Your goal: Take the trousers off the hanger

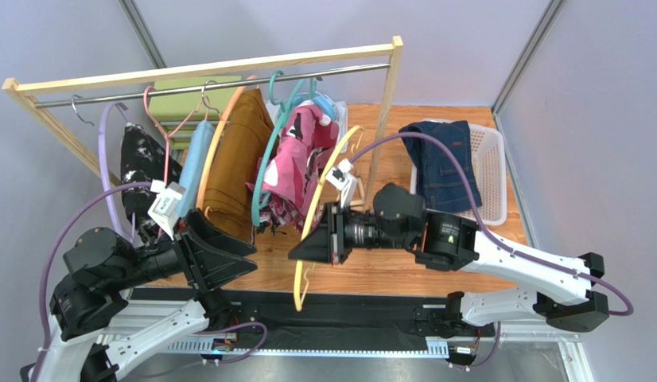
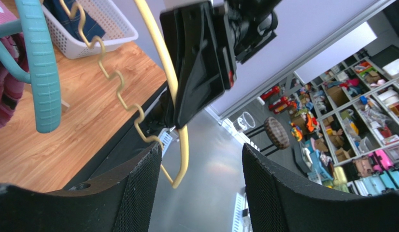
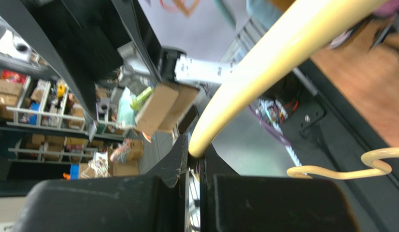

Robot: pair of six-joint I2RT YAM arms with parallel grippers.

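Top external: right end effector [image 1: 295, 253] clamped on bare yellow hanger [image 3: 283, 43]; hanger's long axis runs near-far across worktop [image 1: 387, 274]. Left end effector [image 1: 252, 259] open, empty, just beside hanger's near end. Navy trousers [image 1: 443, 163] lie in basket [image 1: 492, 151], far right. Black speckled trousers [image 1: 141, 163], light blue trousers [image 1: 195, 155], mustard trousers [image 1: 236, 159] and pink floral trousers [image 1: 296, 159] hang from rail [image 1: 228, 86], beyond both end effectors. Left arm nearer, judging by position.
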